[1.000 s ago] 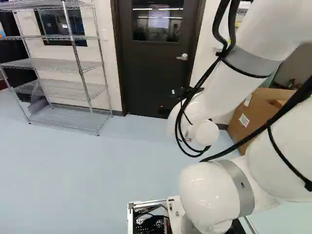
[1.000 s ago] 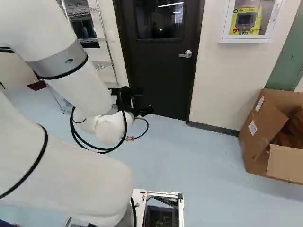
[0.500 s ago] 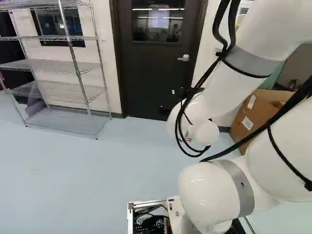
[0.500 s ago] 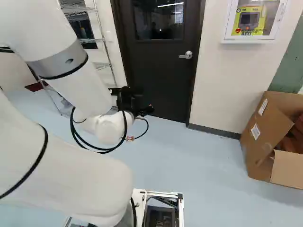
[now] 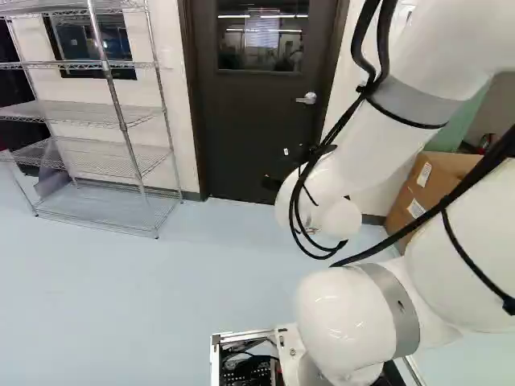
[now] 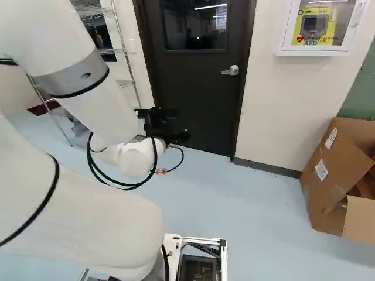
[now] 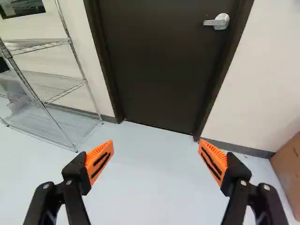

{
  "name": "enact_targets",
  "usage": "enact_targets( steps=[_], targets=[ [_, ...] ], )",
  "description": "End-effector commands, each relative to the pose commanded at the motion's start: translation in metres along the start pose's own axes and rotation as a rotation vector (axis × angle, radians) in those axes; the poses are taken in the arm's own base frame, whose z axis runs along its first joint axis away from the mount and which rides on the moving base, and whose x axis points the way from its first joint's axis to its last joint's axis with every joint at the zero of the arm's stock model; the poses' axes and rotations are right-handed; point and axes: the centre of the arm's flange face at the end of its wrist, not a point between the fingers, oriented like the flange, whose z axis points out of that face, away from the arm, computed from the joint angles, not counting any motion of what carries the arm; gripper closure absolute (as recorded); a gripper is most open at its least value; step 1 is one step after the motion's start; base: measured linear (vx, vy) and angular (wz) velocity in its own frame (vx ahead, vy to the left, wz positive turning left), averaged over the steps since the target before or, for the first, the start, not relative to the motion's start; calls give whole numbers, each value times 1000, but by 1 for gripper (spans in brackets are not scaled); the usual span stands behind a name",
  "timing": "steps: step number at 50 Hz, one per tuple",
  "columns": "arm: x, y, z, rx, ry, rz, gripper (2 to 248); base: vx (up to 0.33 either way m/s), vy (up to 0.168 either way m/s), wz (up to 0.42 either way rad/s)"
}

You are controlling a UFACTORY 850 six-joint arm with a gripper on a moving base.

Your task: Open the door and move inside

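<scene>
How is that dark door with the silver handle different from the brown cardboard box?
The dark door is shut, while the brown cardboard box is open at the top. The door is tall and flat; the box is lower and bulky. The door has a glass window, whereas the box carries white labels. Both reach down to the floor.

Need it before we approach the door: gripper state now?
Gripper: open, orange pads wide apart, nothing between them.

Base [image 5: 292, 344] nearer the door [image 6: 202, 88] and box [image 6: 331, 181] than before, the scene shifted in both base views.
</scene>
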Motion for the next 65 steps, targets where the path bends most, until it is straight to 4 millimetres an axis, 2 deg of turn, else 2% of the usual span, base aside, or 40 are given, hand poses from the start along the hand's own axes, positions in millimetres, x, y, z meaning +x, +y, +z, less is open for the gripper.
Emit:
enact_targets(
  steps=[36,65],
  targets=[
    [0,0,0,0,0,0,3,167,49,-22],
    [0,0,0,0,0,0,3,191,21,-203]
  ],
)
